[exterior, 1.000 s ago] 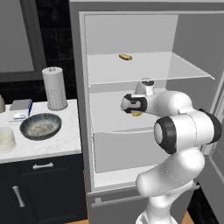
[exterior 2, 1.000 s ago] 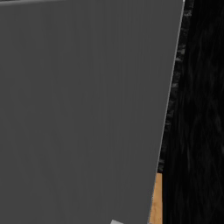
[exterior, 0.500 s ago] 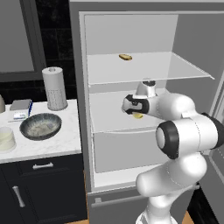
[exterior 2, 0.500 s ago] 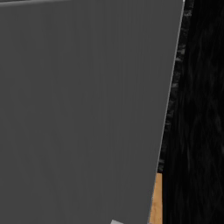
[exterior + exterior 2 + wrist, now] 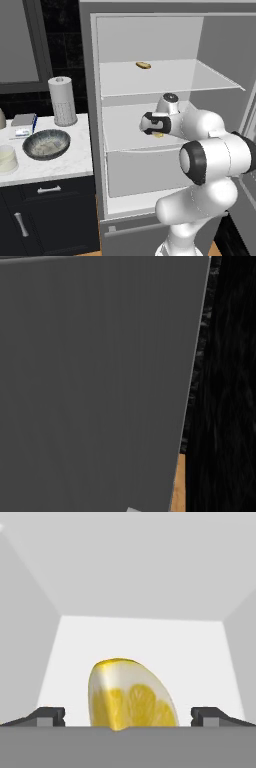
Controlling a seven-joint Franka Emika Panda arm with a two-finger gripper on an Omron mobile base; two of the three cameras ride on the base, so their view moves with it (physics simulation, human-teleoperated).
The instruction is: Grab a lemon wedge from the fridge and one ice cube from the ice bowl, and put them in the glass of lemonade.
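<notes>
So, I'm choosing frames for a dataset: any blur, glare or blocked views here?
Left base view: evenly lit, sharp. Right base view: blocked by the flat grey fridge door. Hand view: bright yellow lemon wedge crisp between the open gripper, no glare.

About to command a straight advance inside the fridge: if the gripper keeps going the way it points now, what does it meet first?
The lemon wedge. It lies on the white shelf between the open gripper's fingertips, dead ahead and apparently very close. Behind it is bare shelf, then the fridge's back wall.

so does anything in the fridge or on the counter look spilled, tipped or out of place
Nothing stands out. The tiny yellow lemon wedge sits on the white fridge shelf between the open gripper fingers, and the dark grey ice bowl stands level.
</notes>
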